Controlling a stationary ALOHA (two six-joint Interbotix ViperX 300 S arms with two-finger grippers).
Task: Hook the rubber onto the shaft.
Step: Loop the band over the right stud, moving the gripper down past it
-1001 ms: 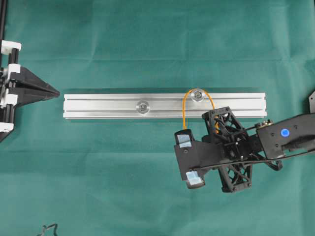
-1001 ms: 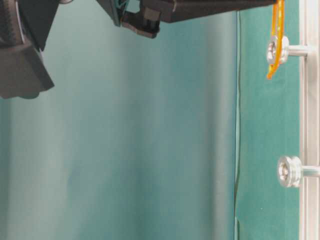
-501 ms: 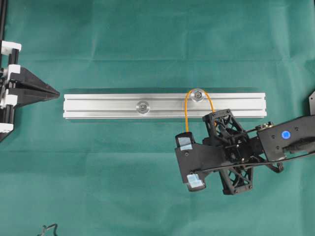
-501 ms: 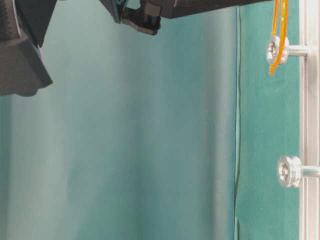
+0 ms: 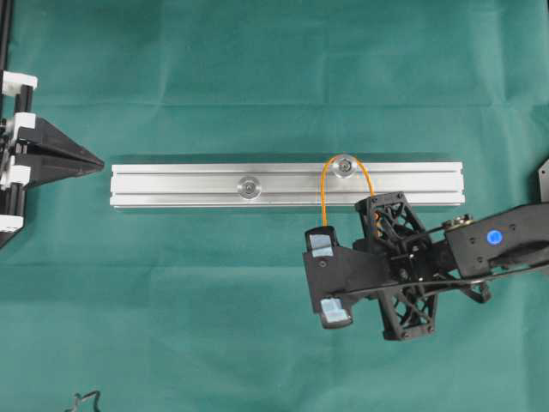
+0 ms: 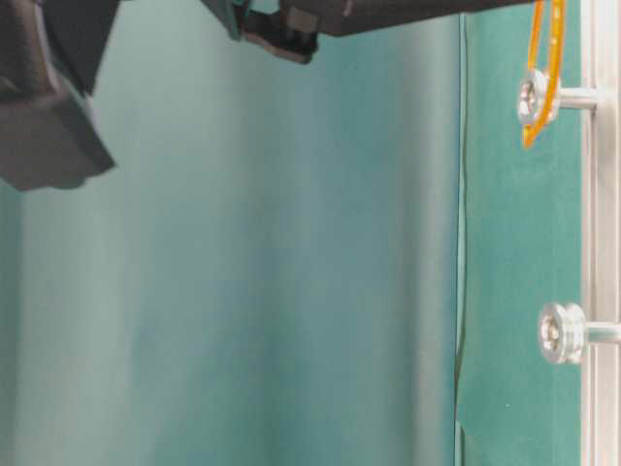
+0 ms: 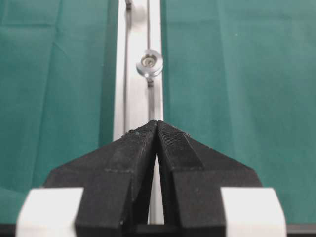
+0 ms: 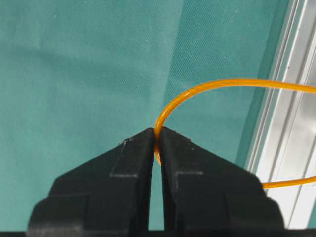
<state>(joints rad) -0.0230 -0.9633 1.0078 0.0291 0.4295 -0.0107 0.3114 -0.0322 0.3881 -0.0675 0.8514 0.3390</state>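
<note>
Rubber (image 5: pixel 324 187) is looped round one shaft (image 5: pixel 346 166) and pinched in the clenched right pincer (image 8: pixel 158 140), but it is slack; left pincer (image 7: pixel 157 129) is clenched empty, parked.

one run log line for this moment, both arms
right gripper: shut on rubber band | band: looped round right shaft | left gripper: shut, empty, off rail end

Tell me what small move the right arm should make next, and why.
Probably carry the band left toward the bare shaft. The right gripper pinches one end of it, and the far end already loops the right shaft, so stretching it across the rail looks like what remains.
</note>
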